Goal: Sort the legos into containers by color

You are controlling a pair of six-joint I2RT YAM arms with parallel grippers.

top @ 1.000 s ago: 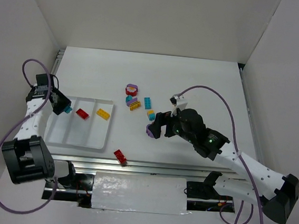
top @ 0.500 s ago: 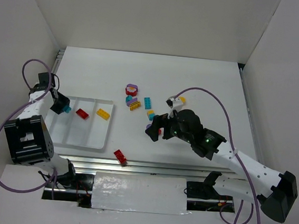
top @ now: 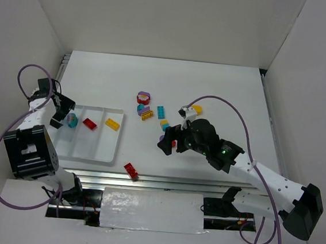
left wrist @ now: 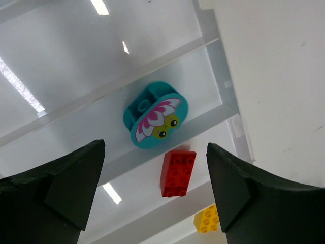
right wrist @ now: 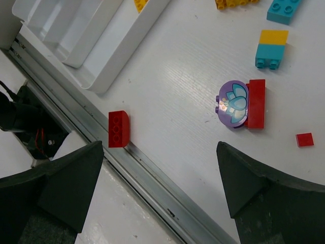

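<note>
The white tray (top: 85,149) holds a teal rounded lego with a flower face (left wrist: 155,114), a red lego (left wrist: 177,173) and a yellow lego (left wrist: 208,219), each in its own neighbouring compartment. My left gripper (top: 59,116) hangs open just above the teal lego (top: 72,121), holding nothing. My right gripper (top: 170,139) is open over a purple rounded lego (right wrist: 232,103) that touches a red brick (right wrist: 255,103). Other loose legos lie mid-table: a yellow-teal one (right wrist: 272,48), a teal one (top: 161,111) and a yellow one (top: 147,115).
A red lego (right wrist: 119,129) sits at the table's near edge by the metal rail (right wrist: 167,198). A red and purple round piece (top: 144,97) lies farther back, and a small red tile (right wrist: 304,139) is beside the purple lego. White walls enclose the table on three sides.
My left gripper has opened and let go of the teal rounded lego, which now lies in the tray. The right arm has shifted only slightly.
</note>
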